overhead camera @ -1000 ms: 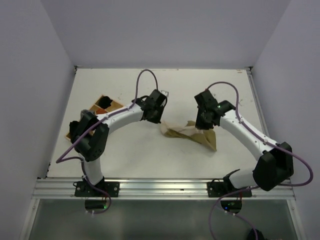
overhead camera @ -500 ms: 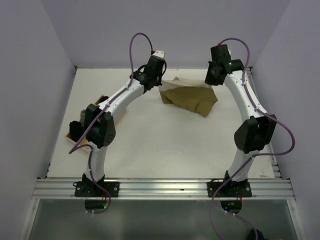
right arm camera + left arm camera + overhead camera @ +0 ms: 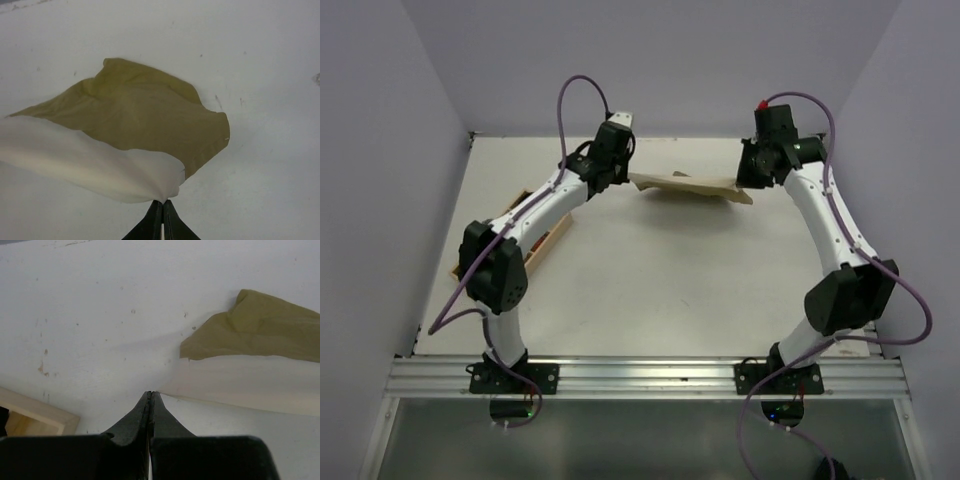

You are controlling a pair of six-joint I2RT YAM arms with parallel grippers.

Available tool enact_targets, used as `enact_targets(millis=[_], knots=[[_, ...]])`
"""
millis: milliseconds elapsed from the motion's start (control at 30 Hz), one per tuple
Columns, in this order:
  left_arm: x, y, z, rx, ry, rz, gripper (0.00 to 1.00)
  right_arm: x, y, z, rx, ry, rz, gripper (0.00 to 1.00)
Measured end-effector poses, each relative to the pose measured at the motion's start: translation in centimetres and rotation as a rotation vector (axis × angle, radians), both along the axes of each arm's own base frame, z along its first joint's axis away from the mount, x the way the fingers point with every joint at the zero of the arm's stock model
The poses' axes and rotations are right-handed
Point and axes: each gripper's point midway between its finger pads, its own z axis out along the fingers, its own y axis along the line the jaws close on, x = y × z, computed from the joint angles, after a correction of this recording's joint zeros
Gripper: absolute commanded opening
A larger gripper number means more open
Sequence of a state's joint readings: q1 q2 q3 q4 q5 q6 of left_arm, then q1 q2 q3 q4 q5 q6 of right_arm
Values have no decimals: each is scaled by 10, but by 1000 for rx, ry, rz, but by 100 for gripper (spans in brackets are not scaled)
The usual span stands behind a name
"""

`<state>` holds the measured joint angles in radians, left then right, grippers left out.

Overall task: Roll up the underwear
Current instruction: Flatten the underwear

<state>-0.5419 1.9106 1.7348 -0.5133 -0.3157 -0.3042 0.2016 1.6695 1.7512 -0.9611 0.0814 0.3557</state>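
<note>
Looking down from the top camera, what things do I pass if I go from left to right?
wooden tray → left gripper → underwear, held up between both grippers → right gripper

A white tabletop (image 3: 650,290), speckled with small scuffs and a faint rusty stain, sits boxed in on three sides by plain pale lavender walls (image 3: 650,60) under soft, even light. A ribbed aluminium rail (image 3: 650,375) runs along its near edge, with a dull grey-green panel (image 3: 640,440) below. A pale wooden tray (image 3: 30,415) lies at the left side.
</note>
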Motion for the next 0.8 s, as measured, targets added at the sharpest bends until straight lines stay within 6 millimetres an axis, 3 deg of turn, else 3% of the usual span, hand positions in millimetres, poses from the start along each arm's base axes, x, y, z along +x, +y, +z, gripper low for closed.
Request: enact_targets(millis=[133, 267, 367, 433, 533, 600, 700, 800], knots=[[-54, 0, 23, -22, -12, -47, 0, -47, 7, 8, 69, -11, 51, 0], [-129, -15, 45, -86, -29, -149, 0, -109, 20, 22, 171, -62, 104, 0], [-179, -17, 44, -146, 10, -204, 0, -147, 31, 34, 244, -109, 137, 0], [-198, -8, 39, -168, 40, -202, 0, -163, 34, 39, 285, -136, 143, 0], [-212, 2, 36, -191, 59, -185, 0, -175, 33, 41, 319, -164, 122, 0], [-208, 4, 38, -188, 44, -170, 0, -171, 32, 41, 321, -179, 103, 0], [-192, 0, 29, -129, 41, -149, 0, -148, 31, 29, 295, -181, 67, 0], [-169, -15, -3, -58, 66, -156, 0, -119, 34, -2, 258, -137, 37, 0]])
